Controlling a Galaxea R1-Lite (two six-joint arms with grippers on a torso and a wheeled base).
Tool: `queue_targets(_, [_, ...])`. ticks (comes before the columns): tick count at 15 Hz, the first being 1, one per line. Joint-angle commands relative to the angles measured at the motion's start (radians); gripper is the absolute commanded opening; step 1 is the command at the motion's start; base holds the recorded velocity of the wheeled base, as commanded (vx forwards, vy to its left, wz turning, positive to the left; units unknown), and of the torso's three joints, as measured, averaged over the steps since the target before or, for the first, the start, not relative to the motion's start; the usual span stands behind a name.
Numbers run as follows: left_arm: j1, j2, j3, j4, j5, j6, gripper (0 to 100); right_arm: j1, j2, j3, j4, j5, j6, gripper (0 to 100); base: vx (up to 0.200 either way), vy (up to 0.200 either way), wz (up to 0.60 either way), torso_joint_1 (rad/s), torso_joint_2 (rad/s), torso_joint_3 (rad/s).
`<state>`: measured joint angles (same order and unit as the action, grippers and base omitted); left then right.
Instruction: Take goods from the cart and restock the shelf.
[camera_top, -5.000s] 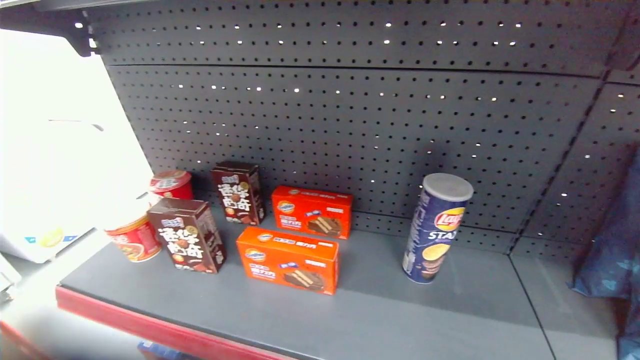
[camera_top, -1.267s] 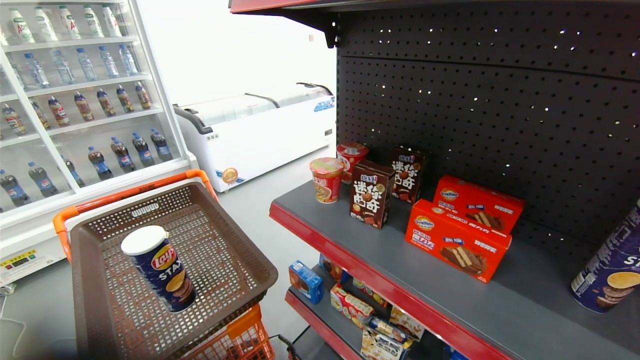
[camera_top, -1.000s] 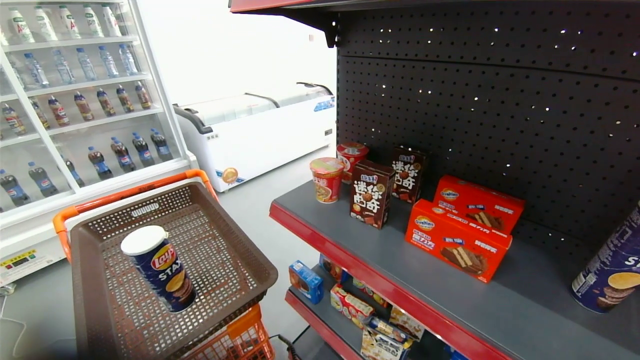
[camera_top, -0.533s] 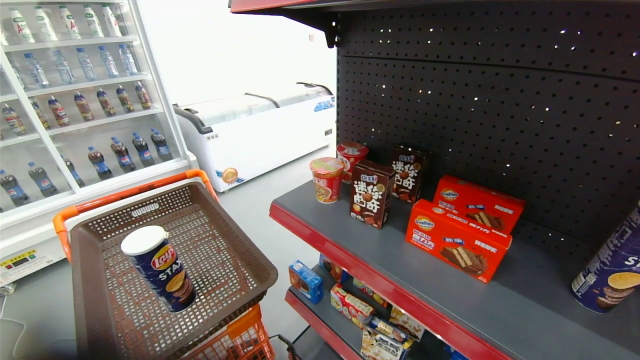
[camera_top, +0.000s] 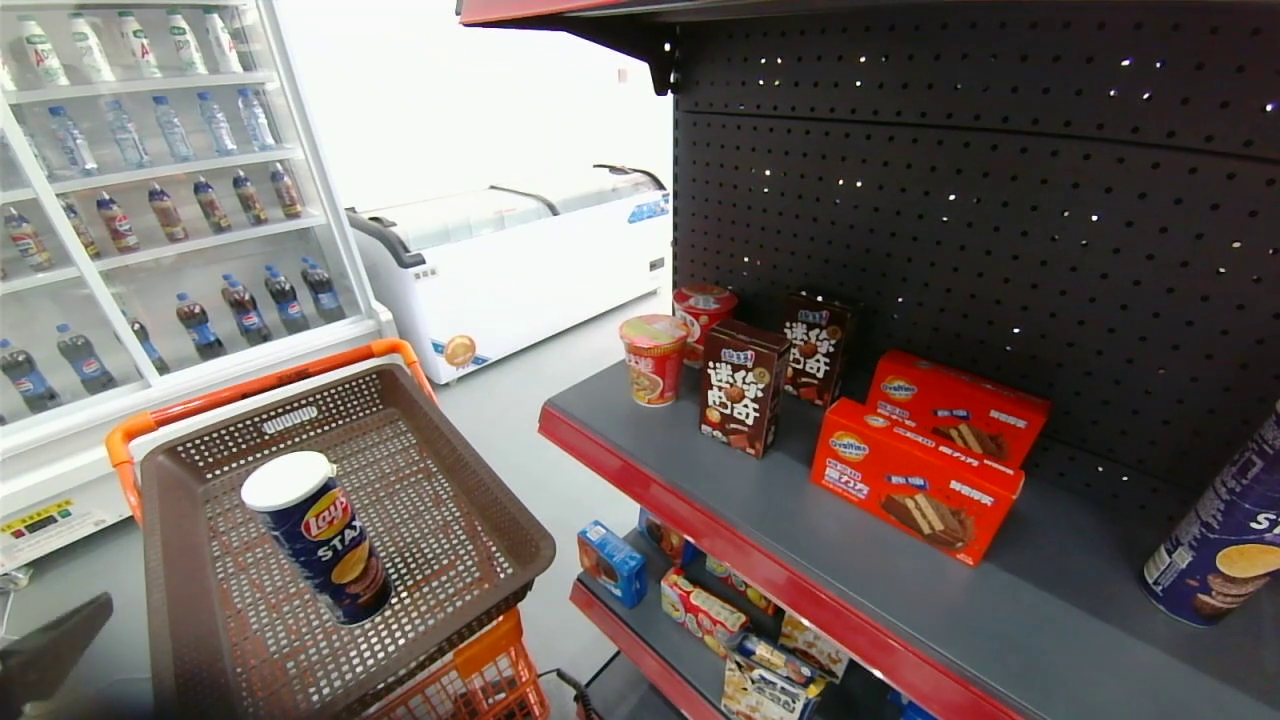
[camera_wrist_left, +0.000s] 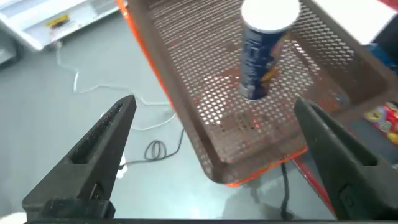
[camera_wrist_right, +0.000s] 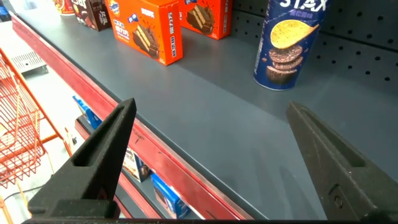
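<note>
- The grey shelf (camera_top: 900, 620) is the biggest thing. It has a red front edge and a dark back wall full of little holes.
- The brown cart basket (camera_top: 340, 385) with an orange handle stands to the left of the shelf.
- The left gripper (camera_wrist_left: 214, 104) hangs up high to the left of the basket (camera_wrist_left: 186, 93) and looks down into it. Its two fingers are spread far apart and hold nothing.
- The right gripper (camera_wrist_right: 211, 107) hangs over the front of the shelf (camera_wrist_right: 217, 124). Its fingers are spread far apart too, with nothing in them.
- A blue chip can (camera_wrist_left: 261, 56) with a white lid stands up in the basket, to the right of the left gripper and well apart from it.
- A second chip can (camera_wrist_right: 289, 43) stands on the shelf near the back wall, ahead of the right gripper and not touching it.
- Two orange boxes (camera_top: 915, 495) lie on the shelf, one behind the other.
- Two brown boxes (camera_top: 740, 385) stand to their left.
- Two red cups (camera_top: 652, 358) stand at the shelf's left end.
</note>
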<state>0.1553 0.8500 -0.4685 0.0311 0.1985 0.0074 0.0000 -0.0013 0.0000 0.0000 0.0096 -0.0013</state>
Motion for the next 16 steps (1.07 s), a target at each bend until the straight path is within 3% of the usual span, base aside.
queue_targets(1, [0.118, 0.32, -0.044, -0.123, -0.042, 0.012, 100, 0.0, 0.001, 0.0, 0.0, 0.001, 0.0, 100, 0.0, 0.0, 0.0, 0.0, 0.0, 0.0])
queue_targets(4, [0.133, 0.446, 0.022, -0.286, -0.261, 0.034, 100, 0.0, 0.001, 0.0, 0.0, 0.0, 0.0, 100, 0.0, 0.0, 0.0, 0.0, 0.0, 0.0])
queue_targets(5, [0.132, 0.494, 0.051, -0.333, -0.295, 0.039, 100, 0.0, 0.001, 0.0, 0.0, 0.001, 0.0, 100, 0.0, 0.0, 0.0, 0.0, 0.0, 0.0])
queue_targets(7, [0.13, 0.6, 0.11, -0.504, -0.315, 0.062, 100, 0.0, 0.001, 0.0, 0.0, 0.0, 0.0, 100, 0.0, 0.0, 0.0, 0.0, 0.0, 0.0])
queue_targets(8, [0.132, 0.632, 0.119, -0.539, -0.315, 0.08, 100, 0.0, 0.001, 0.0, 0.0, 0.0, 0.0, 100, 0.0, 0.0, 0.0, 0.0, 0.0, 0.0])
queue_targets(9, [0.133, 0.709, 0.134, -0.623, -0.318, 0.131, 100, 0.0, 0.001, 0.0, 0.0, 0.001, 0.0, 100, 0.0, 0.0, 0.0, 0.0, 0.0, 0.0])
queue_targets(12, [0.128, 0.834, 0.13, -0.8, -0.43, 0.141, 100, 0.0, 0.001, 0.0, 0.0, 0.001, 0.0, 100, 0.0, 0.0, 0.0, 0.0, 0.0, 0.0])
queue_targets(16, [0.124, 0.929, 0.11, -0.858, -0.449, 0.143, 100, 0.0, 0.001, 0.0, 0.0, 0.0, 0.0, 100, 0.0, 0.0, 0.0, 0.0, 0.0, 0.0])
